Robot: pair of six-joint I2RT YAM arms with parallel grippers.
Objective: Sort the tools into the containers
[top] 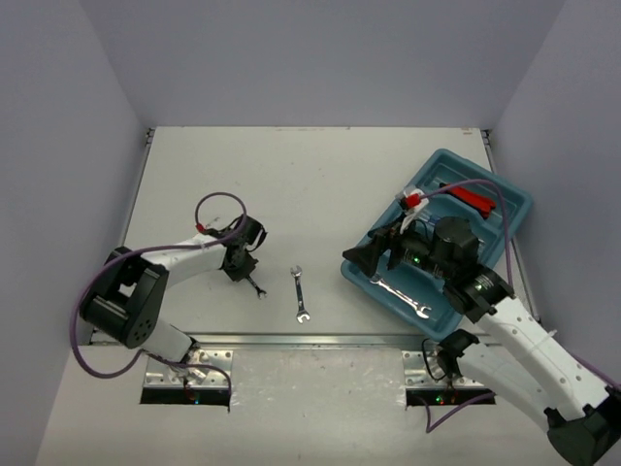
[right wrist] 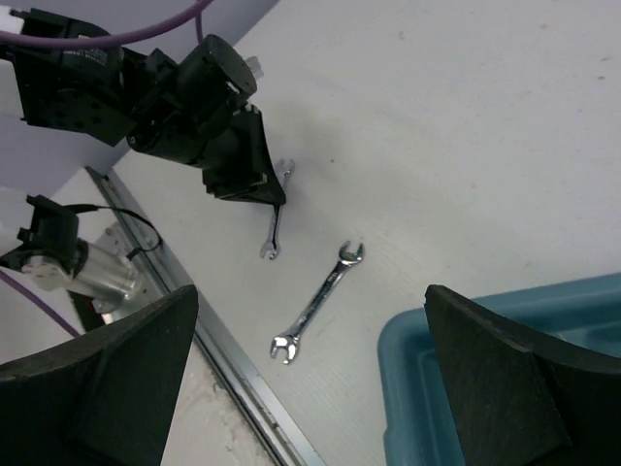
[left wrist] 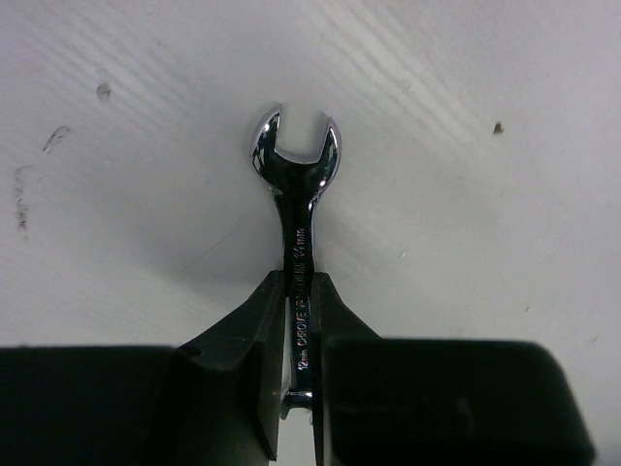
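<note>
Clenching the left pincer [left wrist: 296, 301] on the small wrench [left wrist: 296, 165], shank lying lengthwise between the fingers. Rightward across the bench [top: 340, 184] is the tray [top: 490, 177], beneath the released right pincer [right wrist: 310, 379].

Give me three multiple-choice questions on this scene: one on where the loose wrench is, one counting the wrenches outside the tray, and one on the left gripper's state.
1. Where does the loose wrench lie?
A. In the tray
B. On the table, left of the tray
C. On the floor

2. How many wrenches are outside the tray?
A. One
B. Two
C. Four

3. The left gripper is:
A. wide open
B. shut on nothing
C. shut on a wrench

Answers:
1 B: it lies flat on bare table.
2 B: the loose wrench plus the gripped wrench.
3 C: its fingers clamp the shank.
</note>
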